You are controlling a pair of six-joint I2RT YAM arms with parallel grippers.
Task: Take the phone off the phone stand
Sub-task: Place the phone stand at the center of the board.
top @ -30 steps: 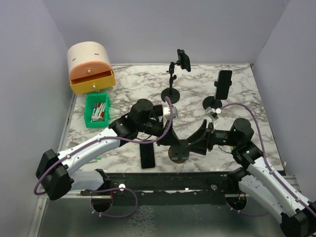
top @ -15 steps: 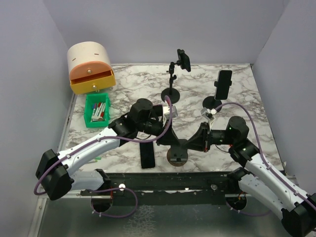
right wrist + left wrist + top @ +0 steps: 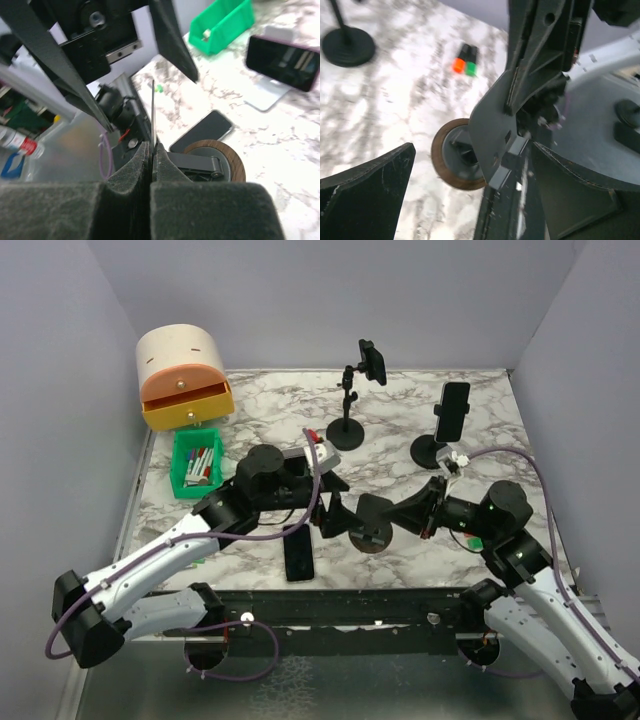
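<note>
A: In the top view the middle of the table is taken up by black shapes. The left gripper, the right gripper and the stand can be told apart there, and the spot where the right gripper meets the stand can be made out.

B: The left wrist picture is blurred. Whether the stand is touched by either left finger cannot be told.

A: And from the right wrist the stand's plate is seen only edge-on, as a thin line.

B: Now the changes. The left arm has been drawn back toward its own side since a second ago. The stand's round base has been shifted a little away from the near edge.

A: The left jaws are spread wide and nothing is held. The stand is seen in the gap ahead of them.

B: The right jaws are pressed tight together on the plate's thin edge.

A: And the phone is found off the stand, laid flat on the table just beside the round base, gripped by neither gripper.
</note>
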